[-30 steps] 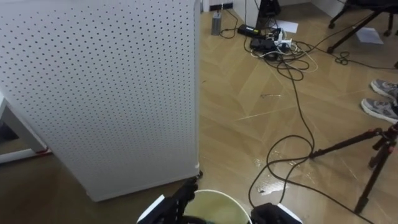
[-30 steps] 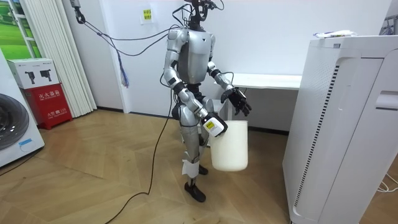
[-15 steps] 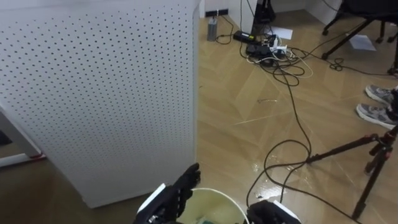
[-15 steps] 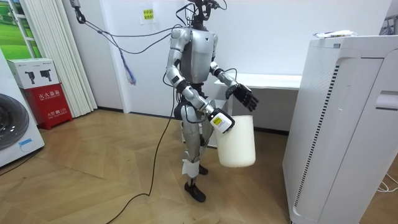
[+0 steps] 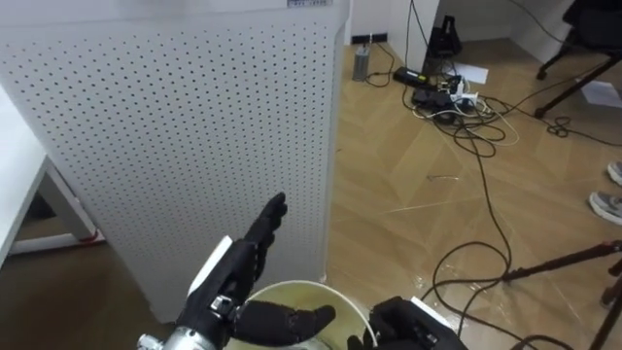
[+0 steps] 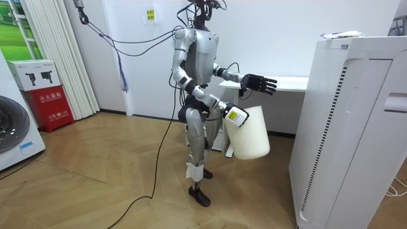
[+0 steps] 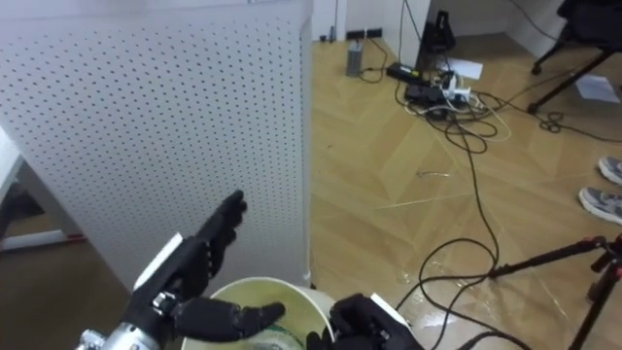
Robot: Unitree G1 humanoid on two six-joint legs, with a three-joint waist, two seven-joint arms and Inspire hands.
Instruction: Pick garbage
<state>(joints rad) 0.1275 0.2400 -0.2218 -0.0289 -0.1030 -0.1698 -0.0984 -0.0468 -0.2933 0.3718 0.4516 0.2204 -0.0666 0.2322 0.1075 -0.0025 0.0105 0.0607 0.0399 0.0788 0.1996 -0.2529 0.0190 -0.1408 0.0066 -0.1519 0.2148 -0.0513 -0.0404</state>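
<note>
bucket (image 6: 251, 137): white plastic, round, smooth wall, slight taper. Hangs tilted at the robot's hip, with the mouth up toward the head camera. Inside is pale yellowish; the hands cover most of the mouth, so I can't tell whether any garbage is in it.
right hand (image 5: 403, 323): fingers curled over the bucket's rim, carrying it.
left hand (image 5: 243, 267): raised in front of the robot, fingers straight and close together, thumb out sideways over the bucket's mouth. It holds nothing and touches nothing.
Ahead is the cabinet (image 5: 175, 146), a tall white box with a matte sheet side, evenly dot-perforated, clear of the left hand in the room view. White counter (image 6: 283, 83) behind it. Floor (image 5: 408, 185) is glossy herringbone wood, with loose black cables (image 5: 466, 107) across it.
</note>
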